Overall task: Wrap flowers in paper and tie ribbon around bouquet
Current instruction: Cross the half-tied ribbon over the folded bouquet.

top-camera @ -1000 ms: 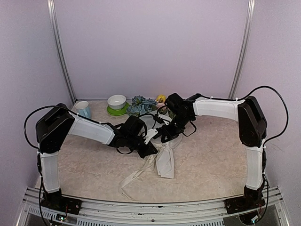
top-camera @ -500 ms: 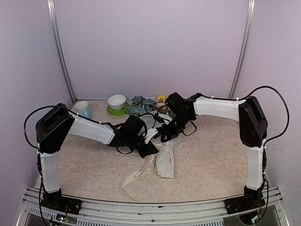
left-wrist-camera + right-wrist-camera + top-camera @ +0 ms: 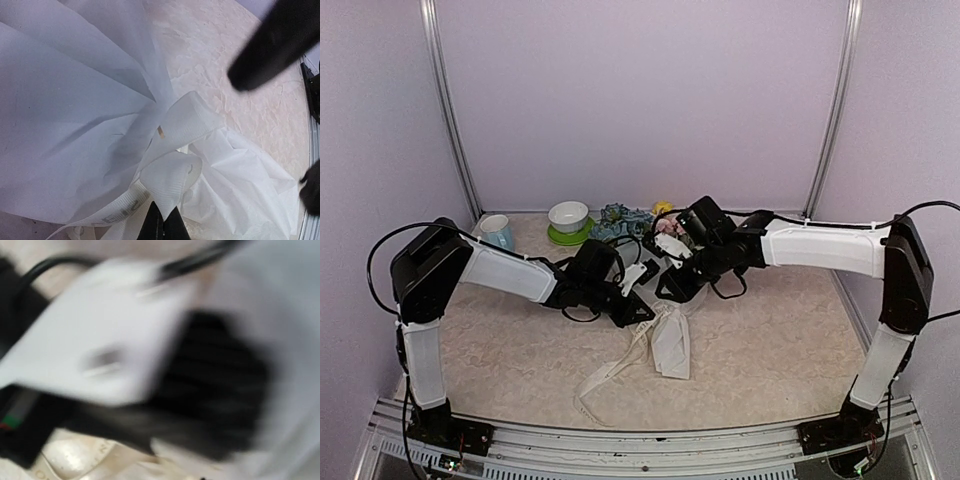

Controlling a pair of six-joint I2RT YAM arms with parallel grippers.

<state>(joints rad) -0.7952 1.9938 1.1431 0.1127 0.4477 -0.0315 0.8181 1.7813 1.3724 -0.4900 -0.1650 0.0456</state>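
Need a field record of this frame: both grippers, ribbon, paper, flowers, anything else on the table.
left gripper: shut, pinching the narrow cream ribbon with printed lettering
right gripper: over the wrap; wrist view blurred, opening unclear
paper: thin white paper sheet, gathered and creased, lying on the beige table
flowers: blue, pink and yellow flowers at the wrap's far end
other: white bowl on green saucer; pale blue cup, far left

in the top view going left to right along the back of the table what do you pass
light blue cup → white bowl on its green saucer → blue flower heads → yellow bloom
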